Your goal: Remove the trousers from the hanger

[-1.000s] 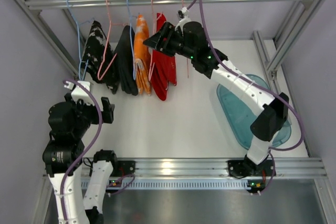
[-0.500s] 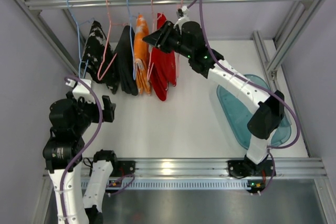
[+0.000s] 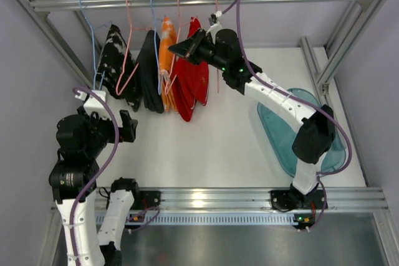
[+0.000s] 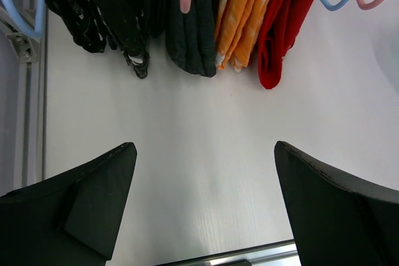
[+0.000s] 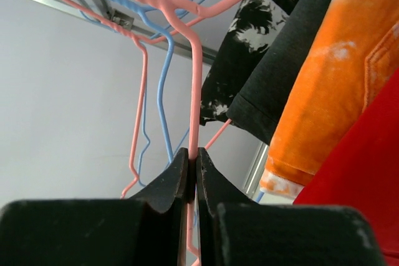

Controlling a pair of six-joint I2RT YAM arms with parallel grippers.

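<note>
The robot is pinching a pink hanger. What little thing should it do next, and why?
Probably ease the pink hanger slightly left, toward the orange trousers. The right gripper is shut on its wire, and it seems to carry the red trousers, crowded against the orange pair. The left gripper is open and far off, so the hanger would need to come nearer to it.

No text, label, brand or number can be read in any view. White marks on the orange trousers are blotches, not letters. The black-and-white garment, left of them, has only an abstract print.
</note>
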